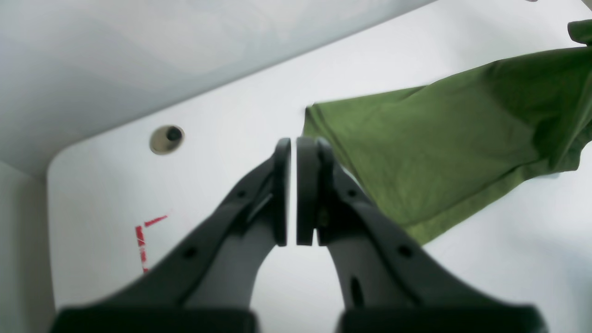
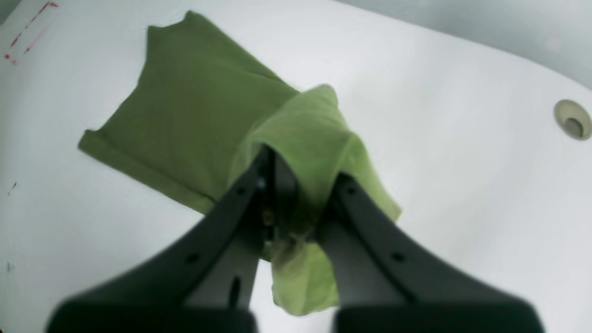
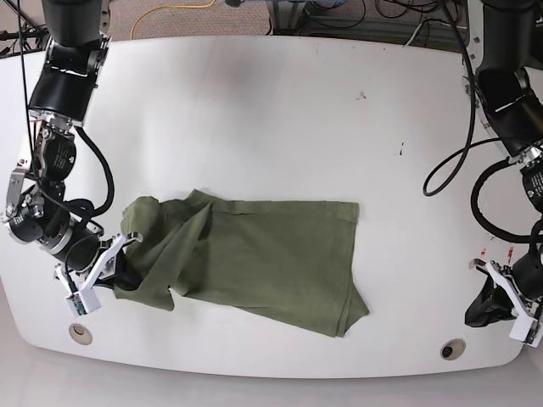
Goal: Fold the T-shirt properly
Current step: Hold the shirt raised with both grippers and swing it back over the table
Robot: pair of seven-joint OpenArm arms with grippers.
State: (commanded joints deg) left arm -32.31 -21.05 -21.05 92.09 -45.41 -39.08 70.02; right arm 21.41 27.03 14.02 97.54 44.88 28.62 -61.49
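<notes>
the t-shirt (image 3: pixel 254 254) is spread lengthwise across the near middle of the white table (image 3: pixel 280 102), and one end is pinched and lifted by the right gripper (image 2: pixel 296 203). the left gripper (image 1: pixel 293 192) is held nearly closed on nothing, well apart beyond the other end, near a table hole (image 1: pixel 166 138) and red marks (image 1: pixel 143 243); cables are seen behind the table.

two black arms, chunky cylindrical segments, black cables looping along both. left gripper (image 1: pixel 293 192) and right gripper (image 2: pixel 296 194): matte black curved fingers (image 1: pixel 282 194) with small round screw holes and a slot, flat pads. white brackets at the wrists in the base view.
</notes>
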